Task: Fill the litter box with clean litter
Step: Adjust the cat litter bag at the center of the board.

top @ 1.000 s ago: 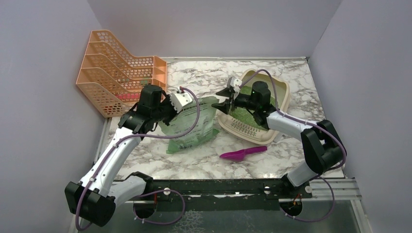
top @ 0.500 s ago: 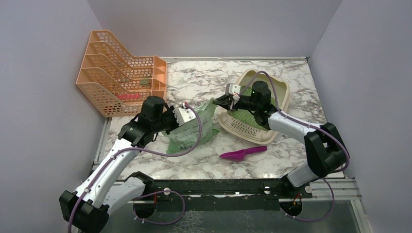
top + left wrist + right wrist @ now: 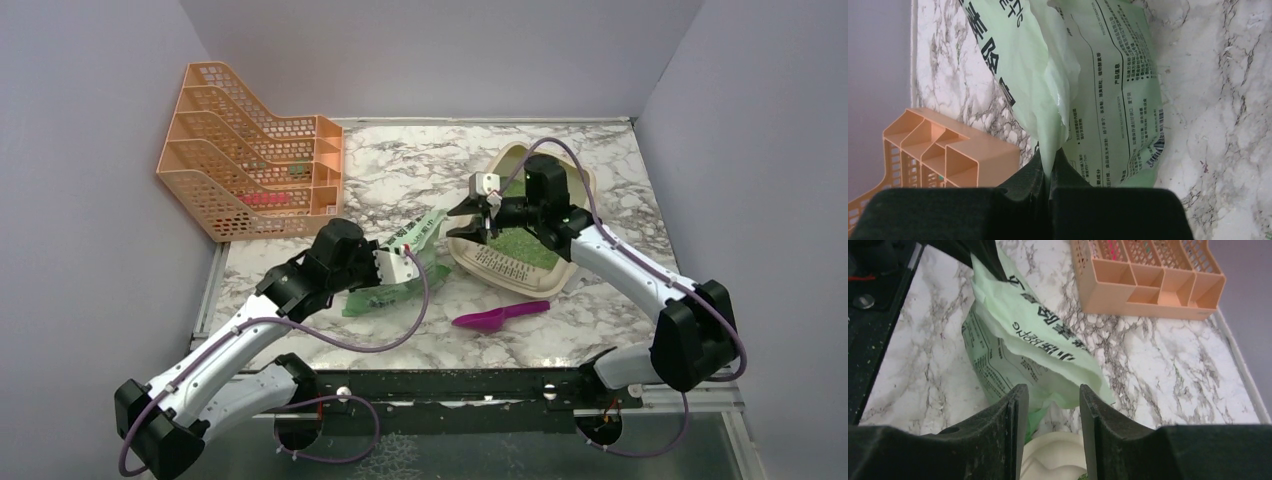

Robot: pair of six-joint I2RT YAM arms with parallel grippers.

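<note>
Green bag: soft translucent green plastic bag [image 3: 1108, 90] with dark print, slack and creased. One edge is lifted off the white-and-grey marble table top [image 3: 400, 160]. It runs from the tips of the left gripper [image 3: 1049, 170] away toward the right gripper [image 3: 1051, 390].
Left gripper: jaws pressed together on a fold at the bag's edge, the film pinched flat between them. The rest of the bag fans out ahead of the tips.
Right gripper: jaws parted to a middling gap, nothing clamped. The bag's far corner sits just ahead of the tips, in line with the gap. Whether it touches either finger cannot be told.
Litter box [image 3: 505, 272]: beige plastic rounded-rectangular tray with a raised rim and a slotted lip. It lies on the table top directly beneath and behind the right gripper. In the right wrist view a pale piece of its rim shows under the jaws.
Clean litter: small bright green granules [image 3: 520, 245] spread over the floor of the litter box, below the right gripper's wrist. Whether the bag holds more cannot be told.
Scoop: magenta plastic scoop [image 3: 500, 316] flat on the table top, just beside the litter box's slotted lip, below the right gripper and apart from both grippers.
File rack: orange mesh file rack [image 3: 250, 165] with stepped tiers, well off to the outer side of the left gripper, apart from the bag.
</note>
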